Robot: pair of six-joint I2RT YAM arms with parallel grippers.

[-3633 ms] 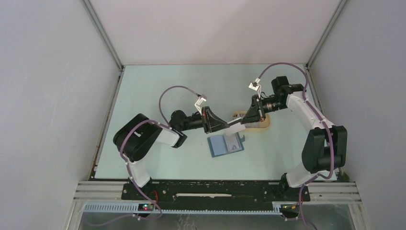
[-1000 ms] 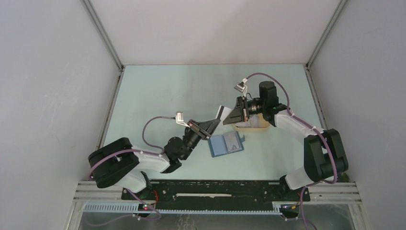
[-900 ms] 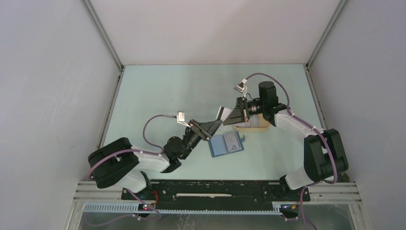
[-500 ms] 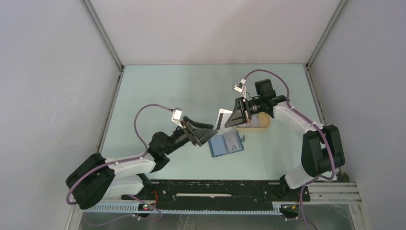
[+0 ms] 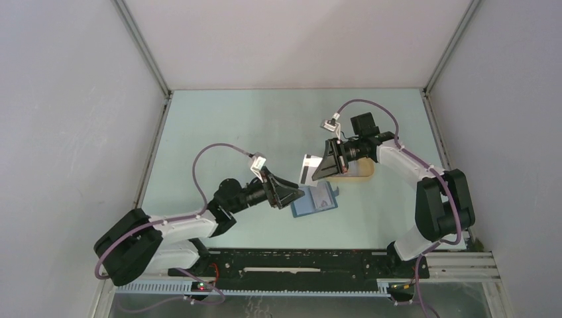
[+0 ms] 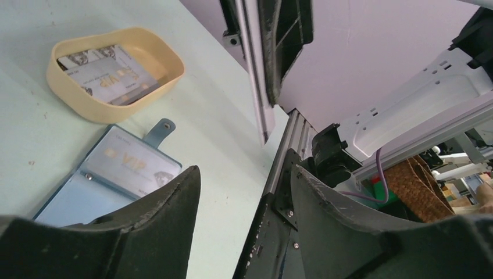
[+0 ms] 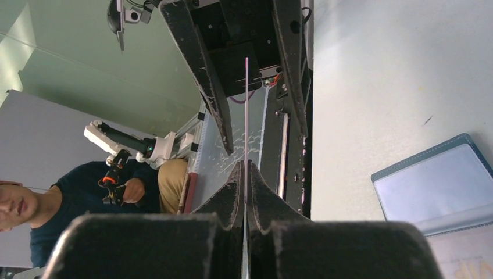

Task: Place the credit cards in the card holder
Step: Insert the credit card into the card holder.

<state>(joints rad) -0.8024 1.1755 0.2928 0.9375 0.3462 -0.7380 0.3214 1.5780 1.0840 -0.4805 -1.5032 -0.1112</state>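
My right gripper (image 5: 323, 163) (image 7: 245, 167) is shut on a credit card (image 5: 305, 168), held up off the table and seen edge-on as a thin line (image 7: 246, 110) (image 6: 259, 87). The left gripper (image 5: 296, 194) (image 6: 244, 170) stands open just below the card's free edge, apart from it, with nothing between its fingers (image 7: 200, 64). The teal-blue card holder (image 5: 306, 203) (image 6: 70, 200) (image 7: 433, 180) lies open on the table beside the left gripper. A pale "VIP" card (image 6: 131, 165) sits in its right pocket. More credit cards (image 6: 107, 72) lie in the beige tray.
The beige oval tray (image 5: 363, 171) (image 6: 64, 102) sits just behind the card holder, partly under the right gripper. The table's near edge with its black rail (image 6: 285, 209) runs close to the left gripper.
The left gripper has opened and moved slightly left and toward the table's near edge. The right gripper has carried its card slightly left and down toward the card holder.
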